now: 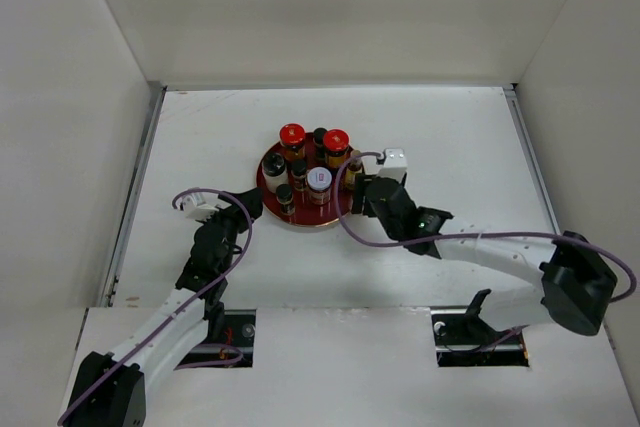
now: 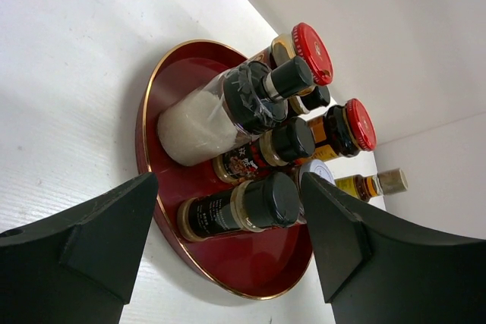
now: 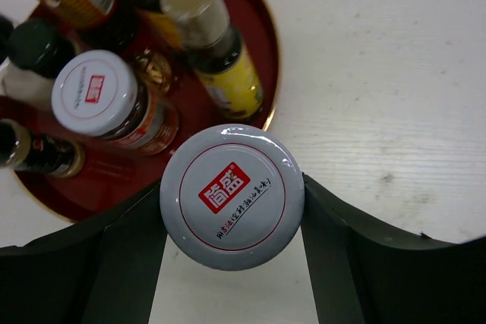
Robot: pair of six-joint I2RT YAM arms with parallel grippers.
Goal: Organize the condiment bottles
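Left gripper (image 1: 243,205): fingers spread wide, empty, just left of the round red tray (image 1: 316,225). Condiment bottles (image 1: 293,136): clustered upright on the tray. Right gripper (image 3: 231,193): fingers clamped on a pale-lidded jar (image 3: 228,214) at the tray's right rim

You'll find the round tray (image 2: 243,259) lacquer-glossy, deep red with a shiny gold rim. The pale-lidded jar (image 3: 231,196) has a smooth, glossy lid that looks like painted metal and throws soft highlights. The red lids (image 2: 313,52) shine like hard plastic, ribbed at the edge; the black caps (image 2: 273,201) are smooth plastic with a duller sheen. The white bottle (image 2: 199,123) is clear-walled, its neck wrapped in crinkled black film. The slim yellow bottle (image 3: 231,81) looks like glass under a satin cap. The table (image 3: 380,73) is matt white with faint wood grain
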